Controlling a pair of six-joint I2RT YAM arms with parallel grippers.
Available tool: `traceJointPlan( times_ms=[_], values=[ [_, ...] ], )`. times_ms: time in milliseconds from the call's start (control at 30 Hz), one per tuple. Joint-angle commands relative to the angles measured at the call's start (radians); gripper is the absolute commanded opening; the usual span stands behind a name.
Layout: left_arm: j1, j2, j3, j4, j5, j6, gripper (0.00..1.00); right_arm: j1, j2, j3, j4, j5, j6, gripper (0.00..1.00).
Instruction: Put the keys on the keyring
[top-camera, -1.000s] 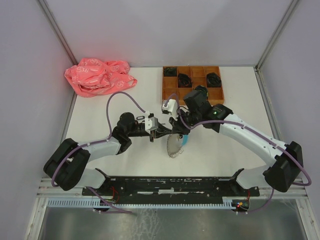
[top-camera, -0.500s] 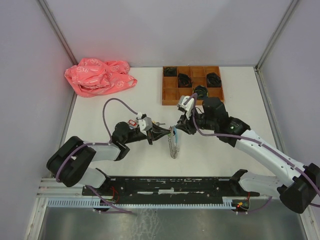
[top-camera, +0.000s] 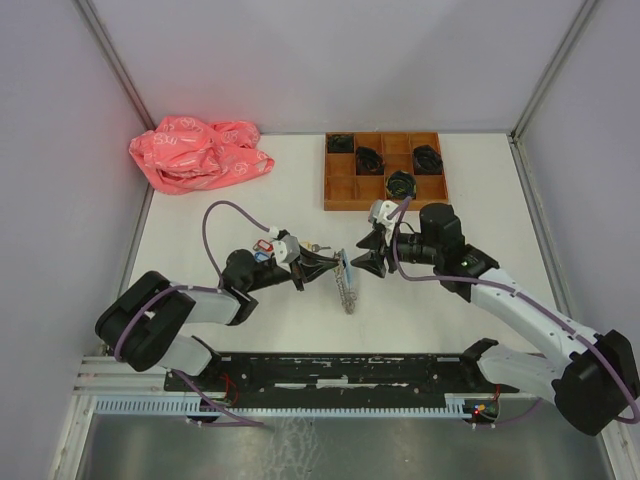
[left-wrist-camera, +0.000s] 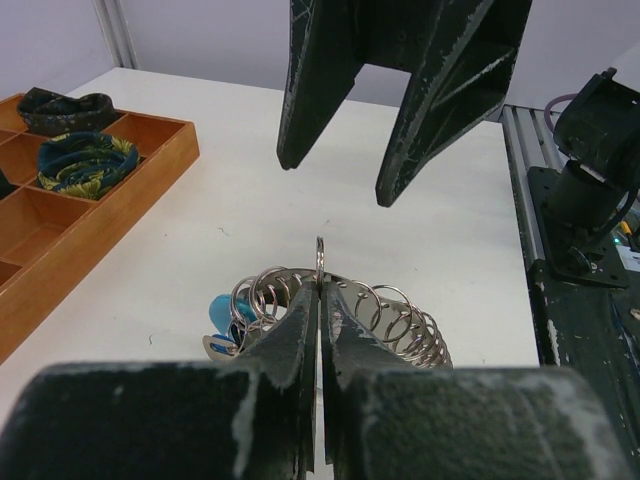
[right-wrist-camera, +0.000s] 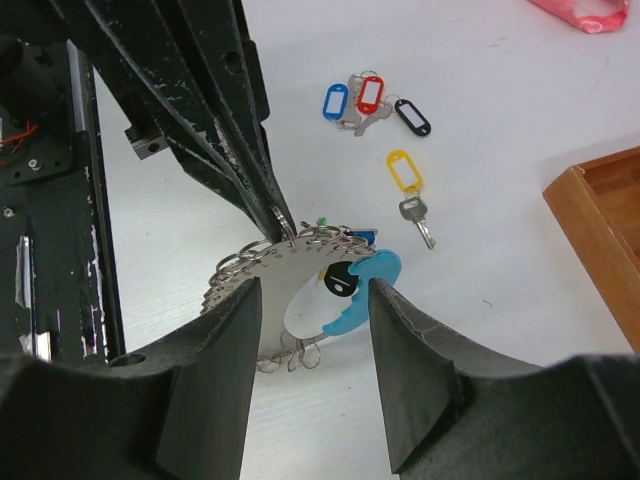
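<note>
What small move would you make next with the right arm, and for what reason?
Probably move the right gripper in to the keyring and close it there. Its jaws stand open and hold nothing. The left gripper is shut on one ring of the keyring.

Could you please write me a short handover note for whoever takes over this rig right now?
Left gripper: shut on one ring of the keyring, holding it on edge.
Right gripper: open, jaws just short of the keyring, gripping nothing.
Keys: yellow-tagged key and a cluster with blue, red and black tags lie loose on the table.
Done: keyring held. Left: pick up each key and thread it on.
</note>
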Motion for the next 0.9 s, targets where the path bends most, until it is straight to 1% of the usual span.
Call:
traceJointPlan(
  times_ms=[0, 200, 300, 567, 800, 867],
  values=[
    [-0.002, -0.004, 0.000, 0.118, -0.012, -0.031, 0.03, 0.000, -0.019, -0.030, 0.141, -0.099, -0.083, 0.55],
    [-0.002, -0.010, 0.003, 0.121, 0.000, -0.030, 0.03, 0.001, 0.014, -0.068, 0.262, -0.136, -0.091, 0.52],
    [-0.002, -0.009, 0.007, 0.121, 0.011, -0.035, 0.03, 0.001, 0.046, -0.078, 0.320, -0.152, -0.083, 0.49],
    [-0.002, -0.008, 0.010, 0.124, 0.021, -0.034, 0.03, 0.001, 0.104, -0.059, 0.317, -0.209, -0.098, 0.37],
    [-0.004, 0.004, 0.021, 0.137, 0.032, -0.046, 0.03, 0.001, 0.139, -0.040, 0.277, -0.245, -0.116, 0.33],
    [-0.004, 0.006, 0.021, 0.141, 0.033, -0.047, 0.03, 0.001, 0.146, -0.035, 0.274, -0.255, -0.118, 0.30]
  ],
)
